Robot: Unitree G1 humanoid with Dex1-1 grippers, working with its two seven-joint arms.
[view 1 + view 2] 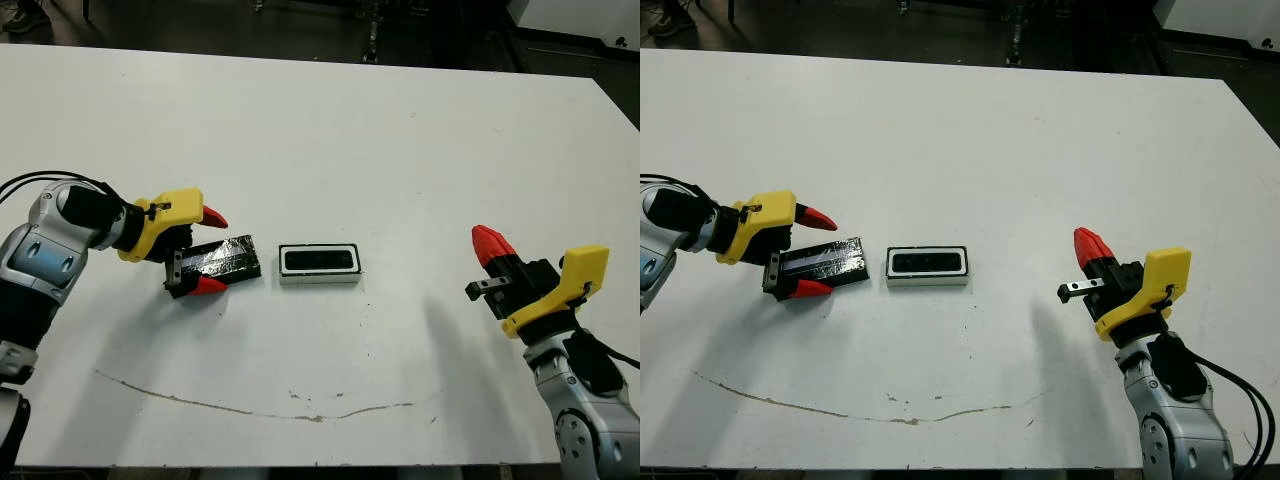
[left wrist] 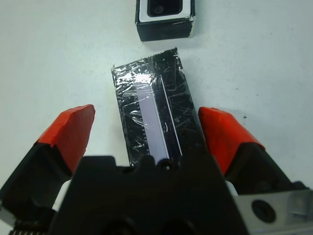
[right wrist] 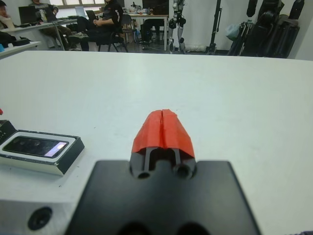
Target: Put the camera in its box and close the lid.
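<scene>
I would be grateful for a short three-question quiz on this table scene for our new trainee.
1. True or false: the camera already lies inside the box.
2. Which gripper has its fingers spread on either side of the lid: A) the left gripper, B) the right gripper, C) neither?
3. Fill in: the right gripper's fingers are ____ and hold nothing.

Key:
1. True: the dark slab sits within the white walls.
2. A: in the left wrist view the lid lies on the table between its red fingers, which do not yet touch it.
3. Shut.
</scene>
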